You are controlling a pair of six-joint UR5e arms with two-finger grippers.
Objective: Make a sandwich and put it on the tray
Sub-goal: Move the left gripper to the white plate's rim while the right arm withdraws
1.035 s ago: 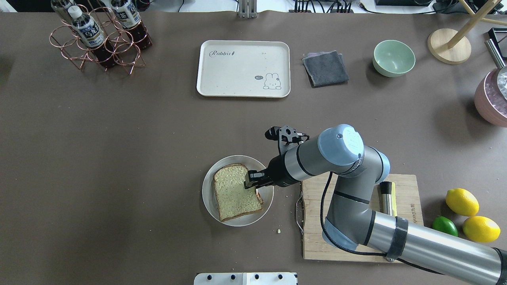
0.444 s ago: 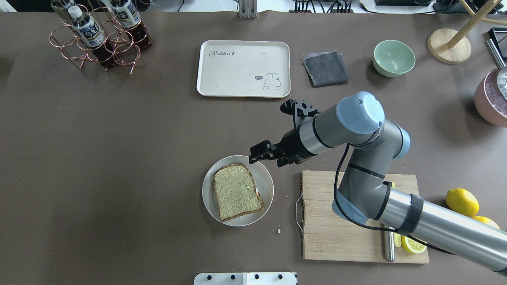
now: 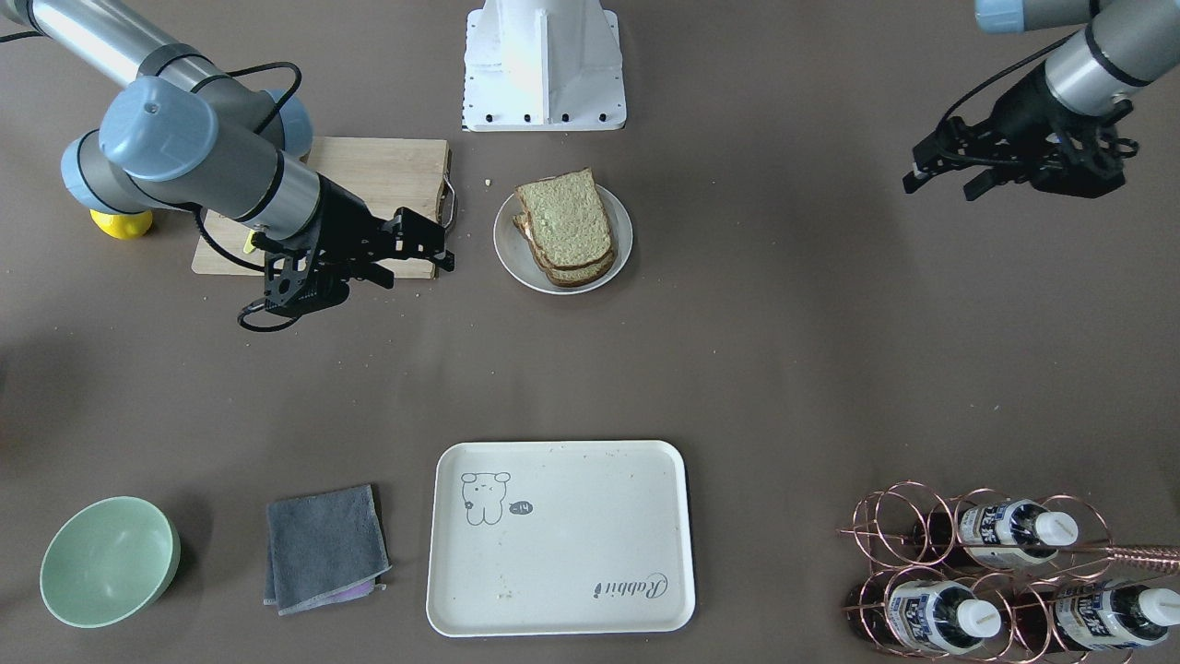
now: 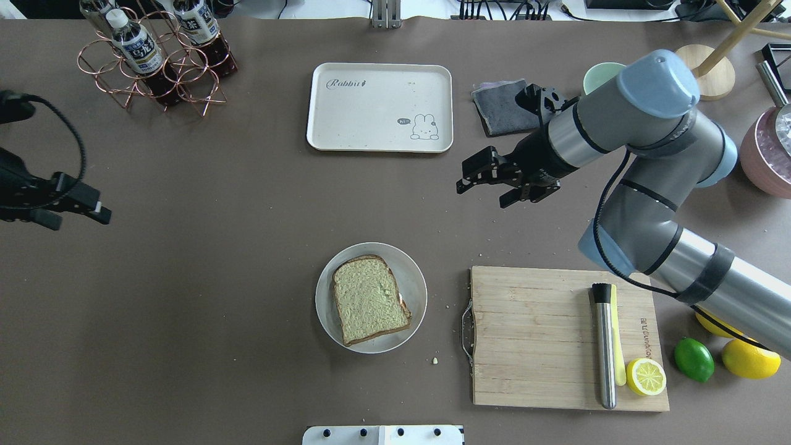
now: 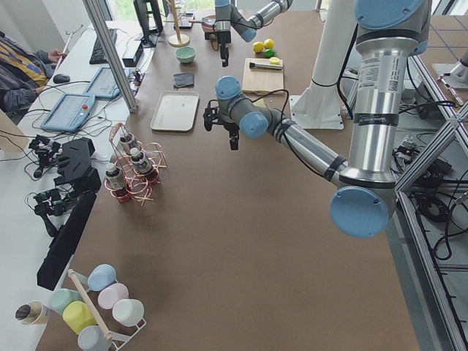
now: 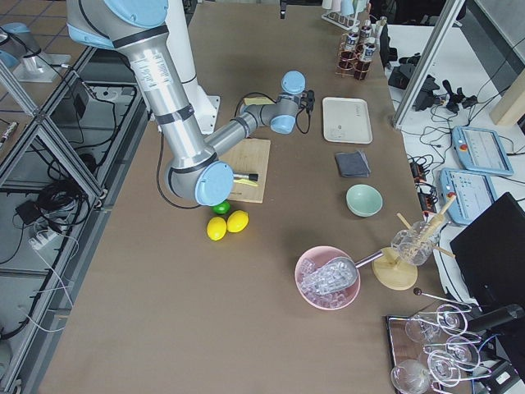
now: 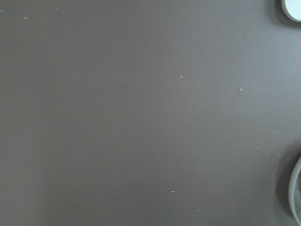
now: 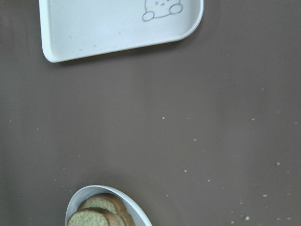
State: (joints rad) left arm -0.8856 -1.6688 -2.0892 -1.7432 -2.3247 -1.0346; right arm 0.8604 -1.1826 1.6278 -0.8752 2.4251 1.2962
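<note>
The sandwich (image 4: 369, 300) lies on a round white plate (image 4: 413, 272) near the table's front middle. Its top bread slice faces up, and a sliver of white egg shows at its right edge. It also shows in the front-facing view (image 3: 564, 221) and at the bottom of the right wrist view (image 8: 99, 214). The cream tray (image 4: 380, 106) lies bare at the back middle, and also shows in the front-facing view (image 3: 560, 537). My right gripper (image 4: 482, 194) is open and empty, above the table between tray and cutting board. My left gripper (image 4: 77, 216) is open and empty at the far left edge.
A wooden cutting board (image 4: 537, 334) at front right holds a metal-handled tool (image 4: 604, 346) and a lemon half (image 4: 646, 376). A lime and lemons lie beside it. A grey cloth (image 4: 502, 108), a green bowl (image 4: 598, 73), a bottle rack (image 4: 154, 59) and a pink bowl (image 4: 766, 161) stand at the back and sides.
My right gripper has left the top bread slice, then moved back and to the right, away from the plate. My left gripper has come into view at the left edge.
</note>
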